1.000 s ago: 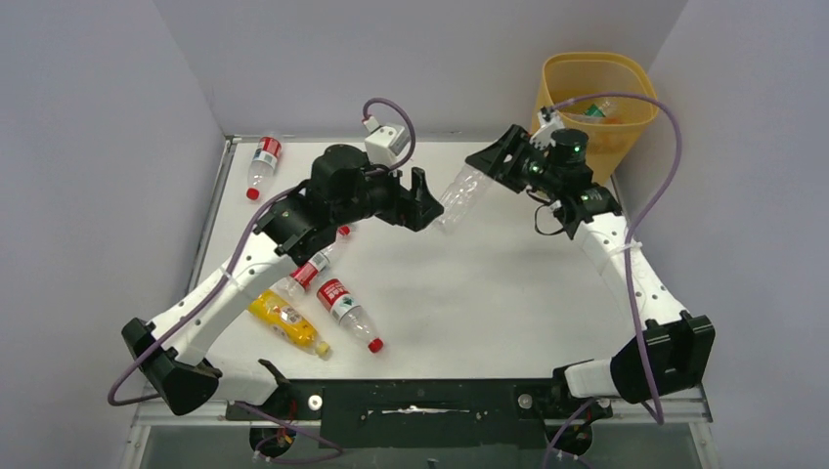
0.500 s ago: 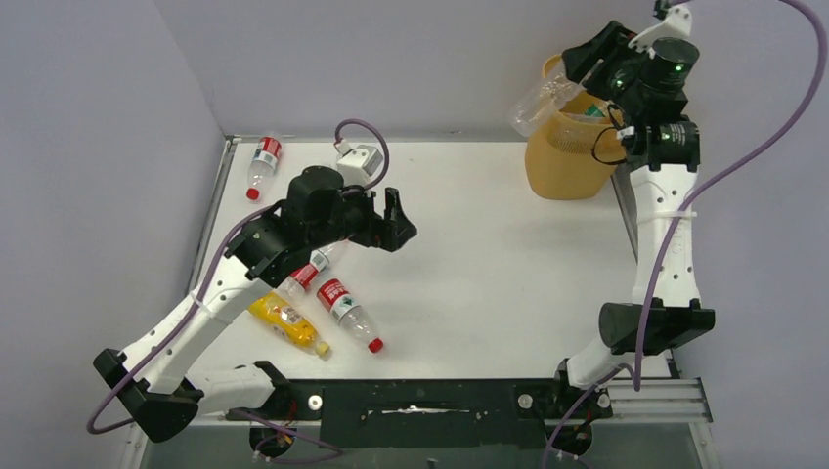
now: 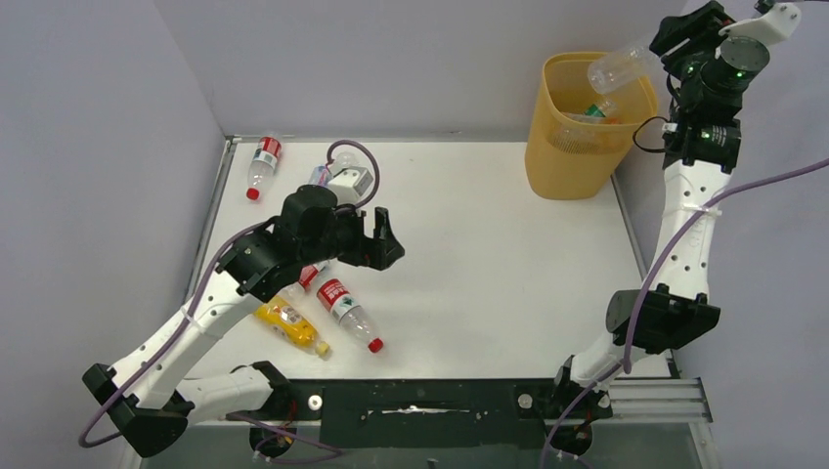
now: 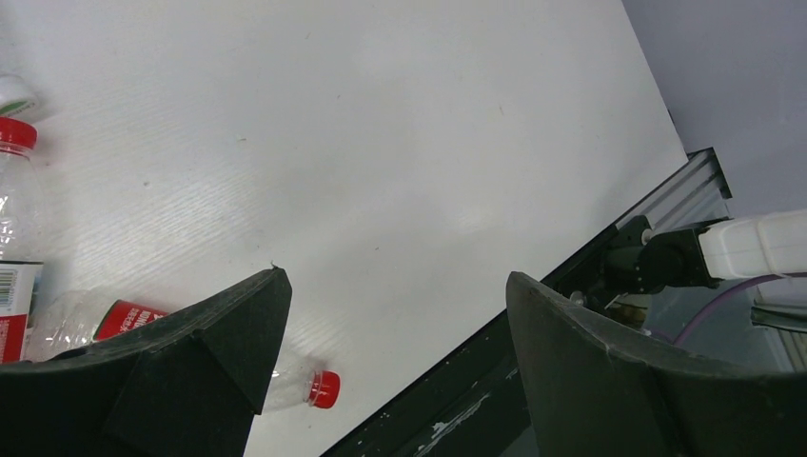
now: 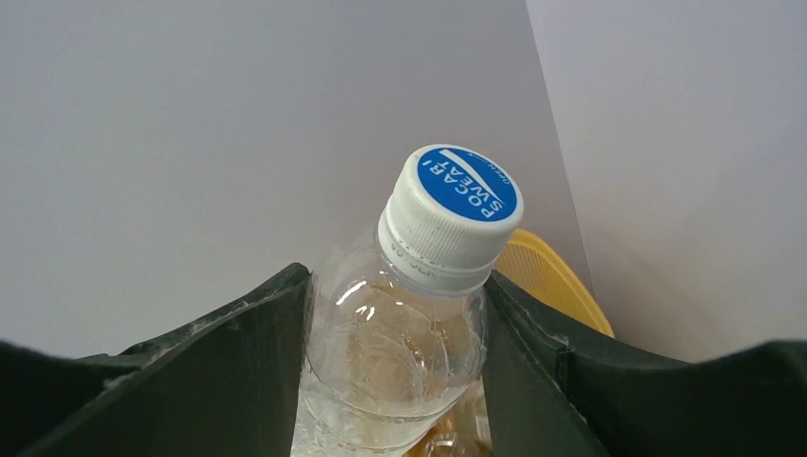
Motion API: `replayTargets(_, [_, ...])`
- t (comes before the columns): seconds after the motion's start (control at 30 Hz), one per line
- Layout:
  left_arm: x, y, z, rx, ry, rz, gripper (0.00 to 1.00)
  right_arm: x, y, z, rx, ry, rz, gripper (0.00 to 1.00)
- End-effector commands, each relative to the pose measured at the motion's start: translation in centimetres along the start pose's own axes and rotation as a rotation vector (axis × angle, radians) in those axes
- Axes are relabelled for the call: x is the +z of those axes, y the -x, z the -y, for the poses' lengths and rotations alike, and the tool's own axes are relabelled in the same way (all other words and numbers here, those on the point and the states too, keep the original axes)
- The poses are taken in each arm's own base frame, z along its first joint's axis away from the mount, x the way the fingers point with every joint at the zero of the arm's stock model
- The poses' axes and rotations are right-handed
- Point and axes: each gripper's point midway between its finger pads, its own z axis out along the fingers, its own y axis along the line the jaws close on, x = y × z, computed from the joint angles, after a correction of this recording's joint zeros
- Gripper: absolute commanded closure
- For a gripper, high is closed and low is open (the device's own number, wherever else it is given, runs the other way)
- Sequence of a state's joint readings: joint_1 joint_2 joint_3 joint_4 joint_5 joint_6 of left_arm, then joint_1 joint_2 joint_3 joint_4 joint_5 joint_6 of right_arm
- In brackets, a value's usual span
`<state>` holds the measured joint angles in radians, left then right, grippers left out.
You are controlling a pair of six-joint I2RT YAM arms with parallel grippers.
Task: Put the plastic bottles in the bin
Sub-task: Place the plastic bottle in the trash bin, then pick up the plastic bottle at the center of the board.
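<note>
The left arm (image 3: 293, 234) hides most of one red-labelled bottle (image 3: 312, 275). What lies in the bin (image 3: 559, 174) is too small to tell. The clear bottle (image 5: 395, 352) is cut off at the bottom edge.

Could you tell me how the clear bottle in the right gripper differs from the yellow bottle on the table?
The clear bottle is held over the bin by the right gripper; the yellow bottle lies on the table. The clear bottle is colourless; the yellow bottle is tinted throughout. Both are small plastic bottles.

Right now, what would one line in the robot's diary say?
right gripper: shut on clear bottle, above bin | left gripper: open, empty, above table | other bottles: lying on table
</note>
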<state>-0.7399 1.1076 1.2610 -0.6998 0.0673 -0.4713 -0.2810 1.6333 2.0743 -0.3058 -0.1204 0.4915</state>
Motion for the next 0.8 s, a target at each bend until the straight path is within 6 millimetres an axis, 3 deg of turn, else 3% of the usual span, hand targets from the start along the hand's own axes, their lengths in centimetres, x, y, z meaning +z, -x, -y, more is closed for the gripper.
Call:
replayTargets(0.0, [-1.5,0.7,0.3,-0.027,-0.014,0.045,0.15,3.8,1.4,1.4,0.005,-0.018,0.144,0.47])
replayTargets(0.1, [-1.8,0.4,0.3,-0.032,-0.012,0.039,0.15,6.8,0.1,2.6,0.024,-0.032,0.146,0.45])
replayTargets(0.13, [-2.0,0.3,0.2,-0.034,-0.01,0.038,0.15,7.9,-0.5,3.1,0.027,-0.038,0.138,0.39])
replayTargets(0.23, [-2.4,0.0,0.0,-0.039,-0.004,0.034,0.15,10.7,-2.5,3.7,0.043,-0.029,0.094,0.01])
replayTargets(0.33, [-2.5,-0.3,-0.3,-0.041,0.008,0.03,0.15,12.0,-3.8,3.9,0.044,-0.011,0.057,0.02])
replayTargets(0.5, [-2.1,-1.1,-0.8,-0.044,0.026,0.005,0.15,10.7,-4.3,3.1,0.055,0.005,0.049,0.02])
replayTargets(0.77, [-1.7,-2.5,-2.2,-0.1,0.099,-0.039,0.15,6.6,-3.2,-1.4,-0.03,0.042,0.015,0.02])
